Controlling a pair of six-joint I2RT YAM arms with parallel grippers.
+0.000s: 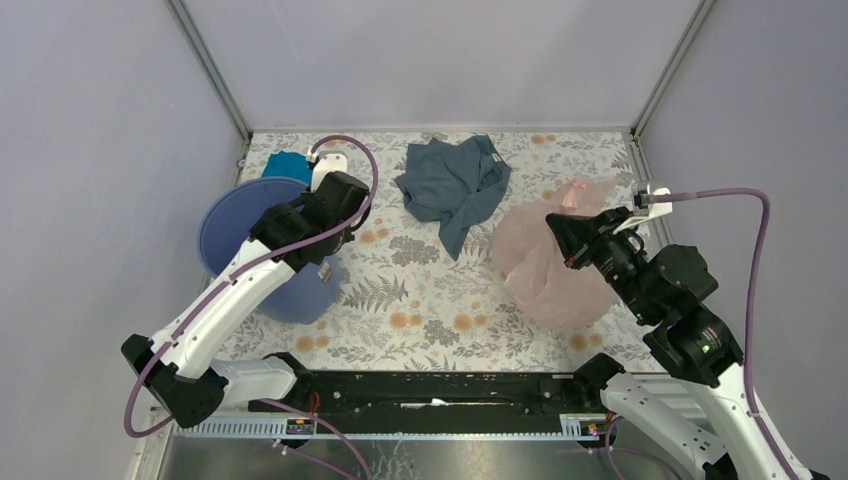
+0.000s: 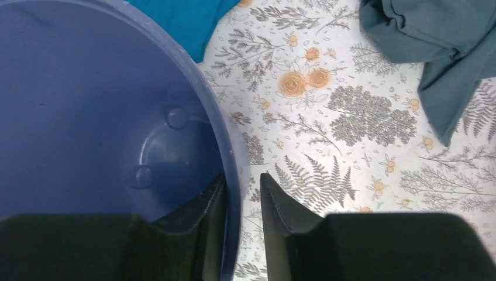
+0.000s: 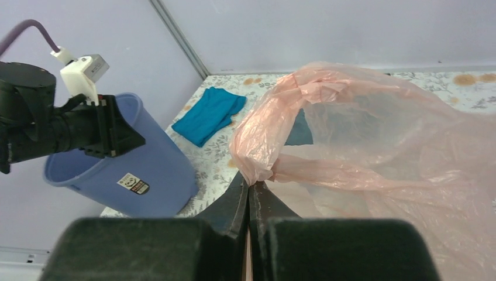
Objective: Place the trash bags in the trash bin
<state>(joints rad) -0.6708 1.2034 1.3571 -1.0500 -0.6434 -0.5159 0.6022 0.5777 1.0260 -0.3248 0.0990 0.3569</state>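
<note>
The blue-violet trash bin [image 1: 228, 235] is seen at nine o'clock on the floral table [image 1: 420, 290]. Its rim is straddled by the left gripper [image 2: 243, 181] – one finger inside, one outside; whether it is clamped cannot be told. At three o'clock, the pink trash bag [image 1: 545, 270] is pinched in the clenched right gripper [image 3: 250, 184]. A grey-blue garment [image 1: 450, 185] is crumpled at twelve.
</note>
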